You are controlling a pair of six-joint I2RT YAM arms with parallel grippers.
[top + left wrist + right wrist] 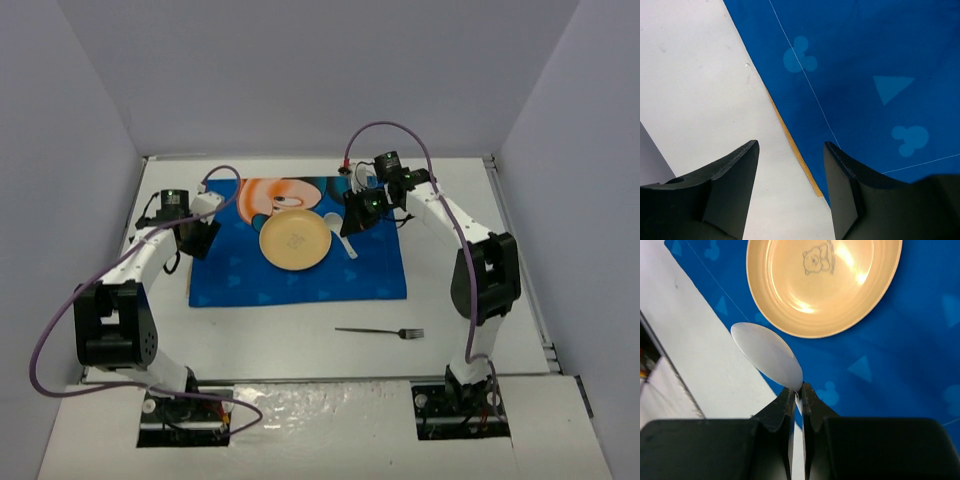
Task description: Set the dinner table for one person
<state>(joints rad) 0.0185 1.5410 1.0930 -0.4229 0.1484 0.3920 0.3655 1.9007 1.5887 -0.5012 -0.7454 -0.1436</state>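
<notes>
Right wrist view: right gripper (796, 387) pinches a spoon (767, 352) at the mat's (880, 355) edge, beside the plate (825, 285); bare table (695, 360) lies past that edge. Left gripper (790, 150), spread and holding nothing, straddles mat edge and table. Only the top view shows the table's long axis running left-right, and 1 fork (380, 332) on it, nearer than the mat.

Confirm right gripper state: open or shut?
Shut. The right gripper pinches the white spoon by its handle, just behind the bowl, jaws nearly touching.
</notes>
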